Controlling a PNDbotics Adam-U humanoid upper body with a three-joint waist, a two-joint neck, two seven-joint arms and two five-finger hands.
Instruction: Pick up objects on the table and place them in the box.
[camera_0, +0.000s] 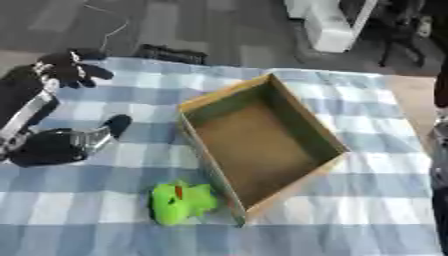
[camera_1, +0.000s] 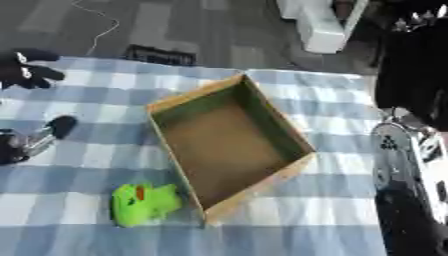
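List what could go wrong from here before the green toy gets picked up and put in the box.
1. The green toy lies right beside the box near its closest corner, so fingers reaching for it may bump or shift the box wall.
2. The left hand is far up the checked cloth, so a long reach across may drag or wrinkle the cloth.

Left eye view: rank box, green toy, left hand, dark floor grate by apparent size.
1. Cardboard box, by far the largest.
2. Left hand.
3. Green toy.
4. Dark floor grate, the smallest.
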